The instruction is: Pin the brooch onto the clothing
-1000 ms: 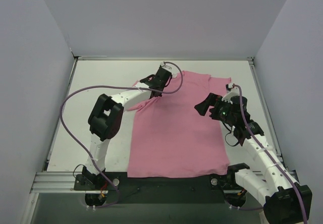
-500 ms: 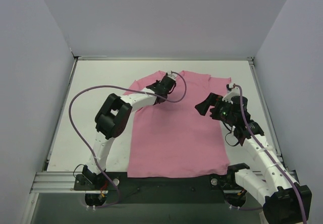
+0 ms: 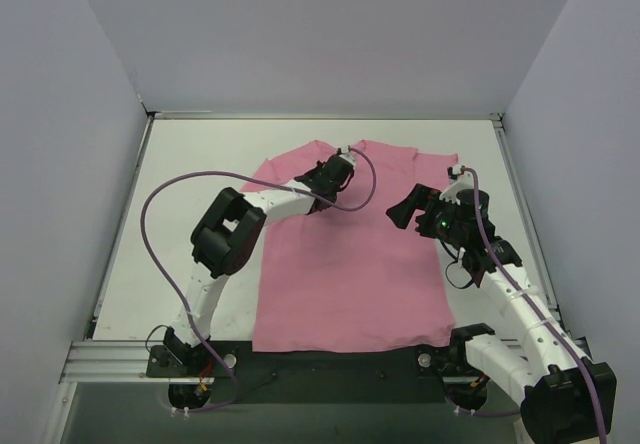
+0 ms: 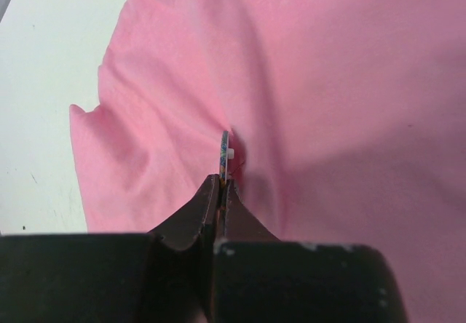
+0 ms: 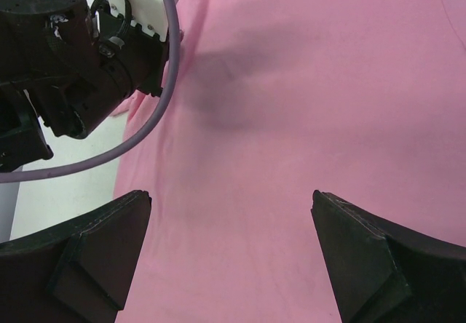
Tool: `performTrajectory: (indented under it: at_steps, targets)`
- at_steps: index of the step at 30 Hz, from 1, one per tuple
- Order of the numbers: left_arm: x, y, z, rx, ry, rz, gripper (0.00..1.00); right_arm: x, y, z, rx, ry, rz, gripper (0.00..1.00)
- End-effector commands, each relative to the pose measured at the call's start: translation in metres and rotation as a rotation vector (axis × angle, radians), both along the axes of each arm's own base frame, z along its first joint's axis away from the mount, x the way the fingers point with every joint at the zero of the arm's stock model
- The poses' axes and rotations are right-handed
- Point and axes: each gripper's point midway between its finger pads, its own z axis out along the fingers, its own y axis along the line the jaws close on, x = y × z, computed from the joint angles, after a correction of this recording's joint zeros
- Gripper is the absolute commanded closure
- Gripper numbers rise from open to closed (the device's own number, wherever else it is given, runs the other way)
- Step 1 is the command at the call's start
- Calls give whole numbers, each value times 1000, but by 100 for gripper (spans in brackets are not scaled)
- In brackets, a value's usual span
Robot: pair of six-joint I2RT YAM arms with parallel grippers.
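Observation:
The pink T-shirt lies flat on the table and fills the left wrist view and the right wrist view. My left gripper is over the shirt's upper left, near the left shoulder. It is shut on the brooch, a thin disc seen edge-on that sticks out past the fingertips, with a small white stud against a fold of fabric. My right gripper is open and empty, hovering above the shirt's right chest area. The left arm's wrist shows in the right wrist view.
A purple cable loops from the left arm over the bare white table left of the shirt. Grey walls enclose the table on three sides. A black strip and the arm bases run along the near edge.
My left gripper has lowered slightly near the shirt's left shoulder. The sleeve now lies spread out to the left. The right arm has not moved.

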Motion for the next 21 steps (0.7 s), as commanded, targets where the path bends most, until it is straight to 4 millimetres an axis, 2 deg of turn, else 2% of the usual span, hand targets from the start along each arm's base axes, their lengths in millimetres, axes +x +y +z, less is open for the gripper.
performTrajectory:
  at_steps: [1, 4, 11, 12, 13, 14, 16, 18, 20, 21]
  targets:
    - [0, -26, 9, -32, -41, -59, 100, 4, -1, 3, 0, -18, -2, 0]
    - [-2, -33, 13, -68, -38, -67, 100, 4, -2, 2, -3, -17, -6, 0]
    - [-4, -43, 38, -247, -39, -77, 100, 4, -2, -4, -2, -4, -5, 0]
    - [-1, -39, 40, -272, -42, -68, 100, 5, -3, -4, -3, -7, -8, 0]
    - [-2, -43, 47, -320, -33, -89, 100, 5, -2, -3, -1, -10, -5, 0]
    - [-4, -40, 44, -352, -22, -77, 100, 5, -2, -3, 1, -9, -5, 0]
    - [0, -39, 55, -435, -21, -96, 100, 5, -1, -1, 6, -15, -5, 0]
    - [-2, -37, 54, -510, -9, -91, 100, 6, -2, -1, 6, -20, -6, 0]
    - [2, -37, 67, -609, -11, -112, 100, 6, 0, -2, 12, -15, 1, 0]
    - [0, -33, 63, -630, -4, -113, 100, 8, 0, -2, 16, -18, 1, 0]
